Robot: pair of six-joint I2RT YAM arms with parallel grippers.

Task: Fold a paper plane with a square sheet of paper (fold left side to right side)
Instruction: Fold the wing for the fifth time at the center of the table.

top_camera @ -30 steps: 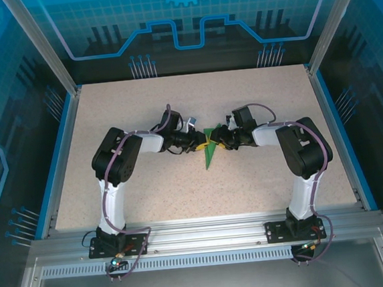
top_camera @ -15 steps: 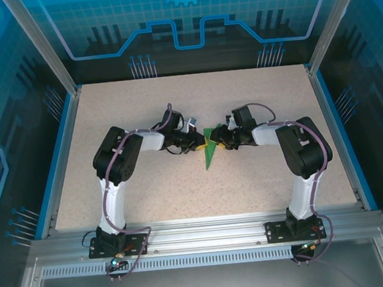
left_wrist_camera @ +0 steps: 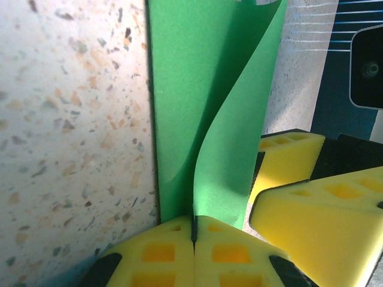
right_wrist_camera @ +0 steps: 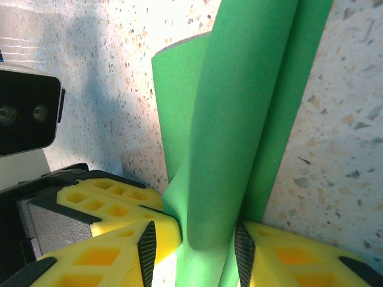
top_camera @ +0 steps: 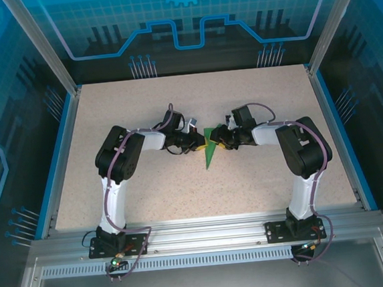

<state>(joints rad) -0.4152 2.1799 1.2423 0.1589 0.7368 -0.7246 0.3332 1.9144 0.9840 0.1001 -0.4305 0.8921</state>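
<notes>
Progress first. The left arm (top_camera: pixel 116 163) & right arm (top_camera: pixel 303 150) reach inward and meet mid-worktop (top_camera: pixel 149 201), w/ the green paper (top_camera: pixel 210 152) between them. It's already narrowed to a slim wedge, point toward the bases, so the early folds look done to me.

What's in hand looks like the left-over-right fold. In the left wrist view one layer lies flat on the top while the other stands up & curls across. It's not flattened and no crease is pressed.

Left gripper (left_wrist_camera: pixel 193 232): fingers (left_wrist_camera: pixel 157 254) together, pinching the paper's near edge right at their seam. Right gripper (right_wrist_camera: pixel 194 236): fingers (right_wrist_camera: pixel 281 254) part open either side of a curled fold, not clamped on it yet. The two grippers sit just beside each other.

Left to do, my guess: lay the flap over, press the crease, let go.

Room: a booth w/ blue printed panels (top_camera: pixel 188 23) at back & sides and alu posts (top_camera: pixel 44 49). The worktop is beige speckle, matte, w/ blue trim (top_camera: pixel 60 155) at the edges. An alu rail (top_camera: pixel 206 231) at the near edge carries the bases.
</notes>
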